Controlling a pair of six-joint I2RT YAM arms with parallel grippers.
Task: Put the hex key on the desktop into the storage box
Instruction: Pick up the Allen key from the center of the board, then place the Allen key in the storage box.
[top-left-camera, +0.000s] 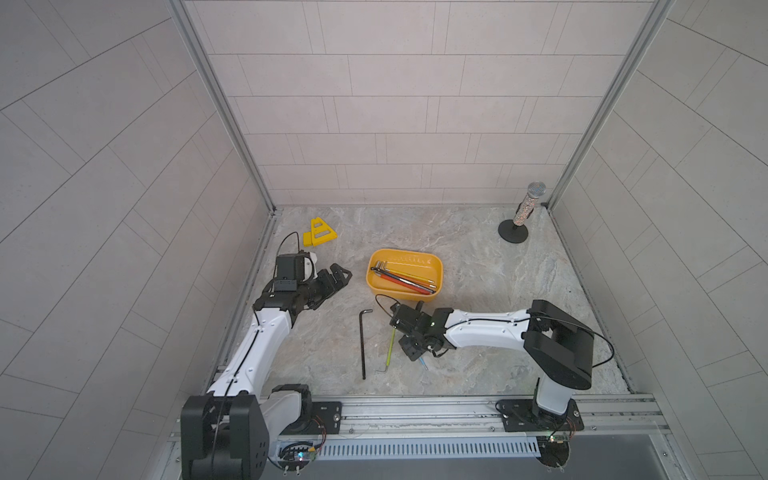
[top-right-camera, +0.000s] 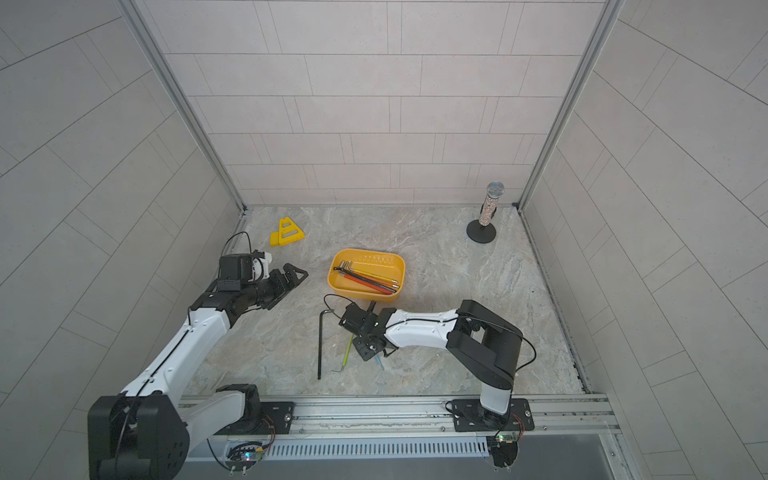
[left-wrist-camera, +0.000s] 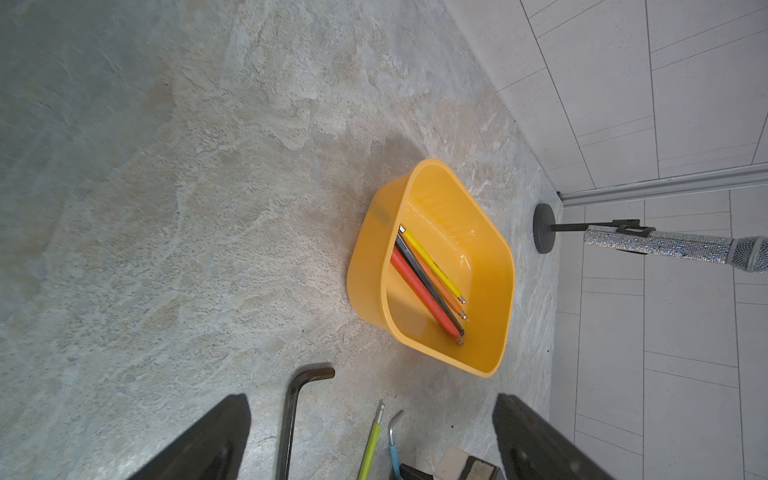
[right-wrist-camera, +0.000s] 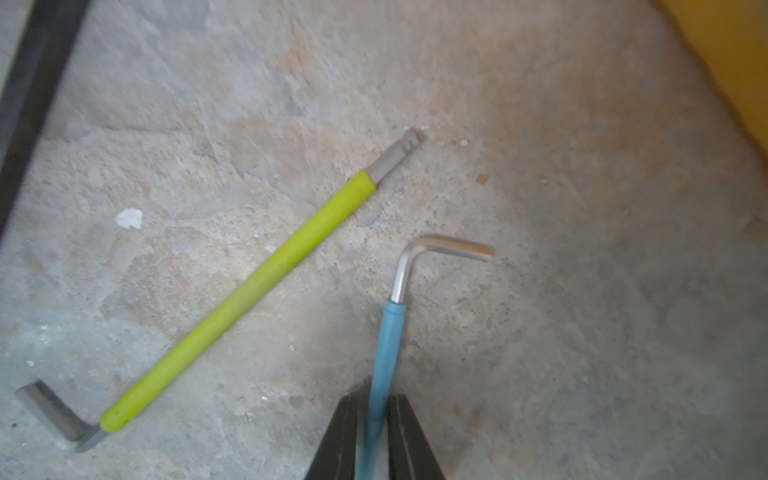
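Right jaws: closed on the blue-sleeved hex key (right-wrist-camera: 388, 332). The two dark fingers (right-wrist-camera: 336, 440) pinch the sleeve from either side. The key runs out ahead of them to a bare metal bend and a short leg. It cannot be told whether the key rests on the bench (top-left-camera: 478, 257) or is raised off it. In a top view only its blue tip (top-right-camera: 379, 362) shows beneath the wrist.

Just beside the right jaws, on the side facing the left arm (top-left-camera: 266, 332), the green-sleeved hex key (right-wrist-camera: 237, 299) lies flat on the bench, apart from the blue one. Beyond it on the same side lies the black hex key (top-left-camera: 363, 345), flat on the bench and longer than the other two, with its short leg at the far end.

On the far side of the right jaws, towards the back wall, the storage box (top-left-camera: 399, 291) stands on the bench, near the jaws. It holds several stored keys (top-left-camera: 405, 277) with red, orange, yellow and dark shafts, lying side by side across its floor.

Left jaws: apart. The fingers (left-wrist-camera: 208, 440) stand wide, with bare bench and the near ends of the three loose keys showing between them. The storage box lies ahead of the left jaws, well apart from them.

Behind the left jaws, towards the back corner, a yellow triangular bracket (top-left-camera: 319, 232) sits on the bench. Far past the box from the left jaws, a glittered microphone (top-left-camera: 524, 208) stands upright on a round black base.
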